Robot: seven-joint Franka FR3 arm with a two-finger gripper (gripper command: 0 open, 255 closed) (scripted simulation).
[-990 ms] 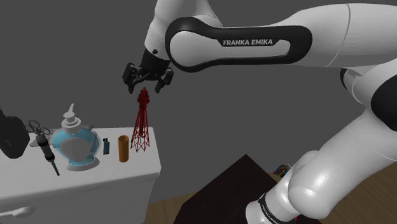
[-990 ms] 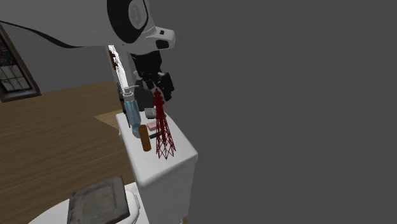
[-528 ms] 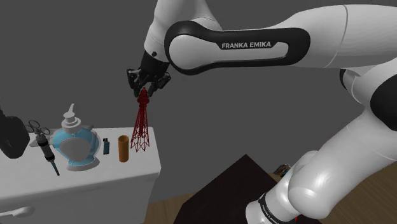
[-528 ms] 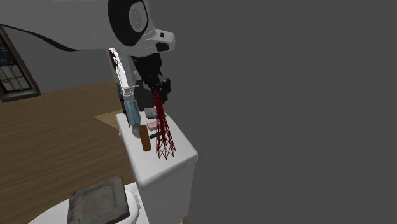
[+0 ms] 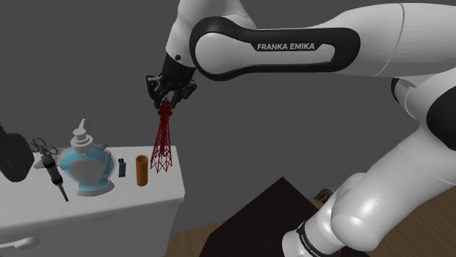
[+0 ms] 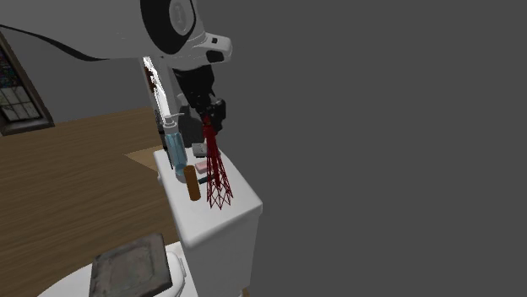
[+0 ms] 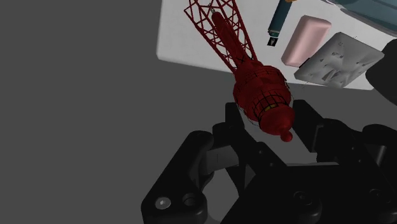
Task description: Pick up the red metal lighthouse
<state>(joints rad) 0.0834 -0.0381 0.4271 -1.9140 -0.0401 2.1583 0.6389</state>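
Observation:
The red lattice lighthouse [image 5: 162,142] stands upright near the right-hand corner of a white cabinet top [image 5: 146,196] in the shoulder view. My gripper [image 5: 166,101] is shut on its rounded lantern top from above. In the second exterior view the gripper [image 6: 208,123] clasps the tip of the lighthouse [image 6: 216,173], whose wide base is at or just above the cabinet surface. In the wrist view the two black fingers [image 7: 234,124] press the red lantern section of the lighthouse [image 7: 257,92] from both sides, with the gripper [image 7: 272,121] around it.
Beside the lighthouse stand an orange cylinder [image 5: 142,170], a small blue lighter [image 5: 122,167] and a blue-and-white bottle [image 5: 84,164]. Scissors and a dark tool [image 5: 51,171] lie farther left. A pink block [image 7: 305,39] and a pale grey block [image 7: 337,60] lie close by.
The fingers stood open around the lighthouse top a second ago and have shut on it. Since then the gripper and the lighthouse have risen very slightly.

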